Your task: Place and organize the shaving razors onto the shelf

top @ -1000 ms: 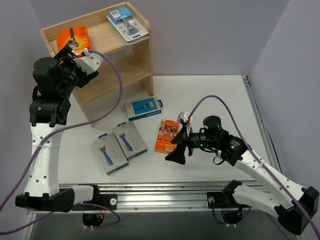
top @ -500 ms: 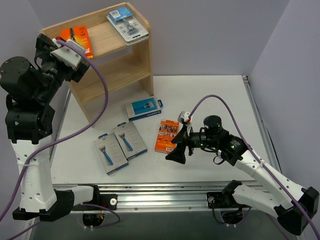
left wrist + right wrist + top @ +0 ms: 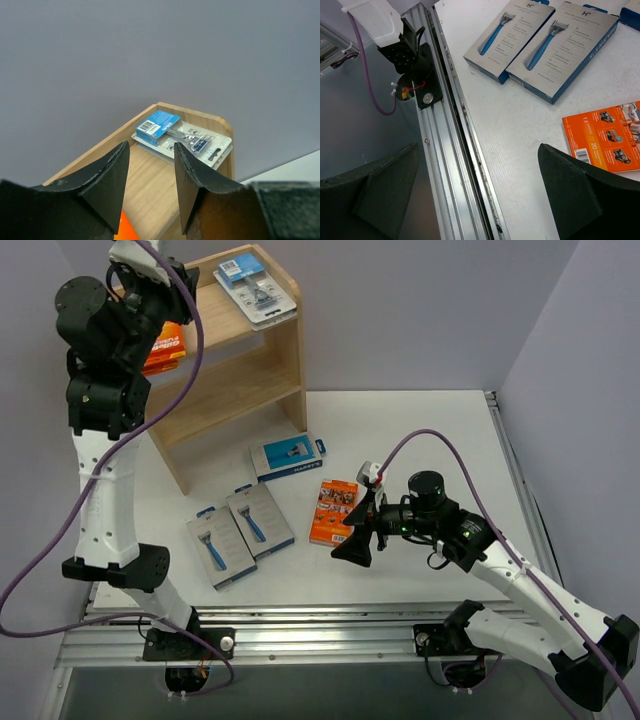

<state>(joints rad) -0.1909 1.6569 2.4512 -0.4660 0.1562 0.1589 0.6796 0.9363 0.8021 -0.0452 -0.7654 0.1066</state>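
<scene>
So far, two shaving razors (image 3: 257,290) top the shelf (image 3: 285,370) below the half-open, empty left pincer (image 3: 151,150) — four wait near the wide-open, empty right pincer (image 3: 479,150).

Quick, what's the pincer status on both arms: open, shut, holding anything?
Left pincer: partly open, nothing between its fingers.
Right pincer: wide open, empty.
</scene>
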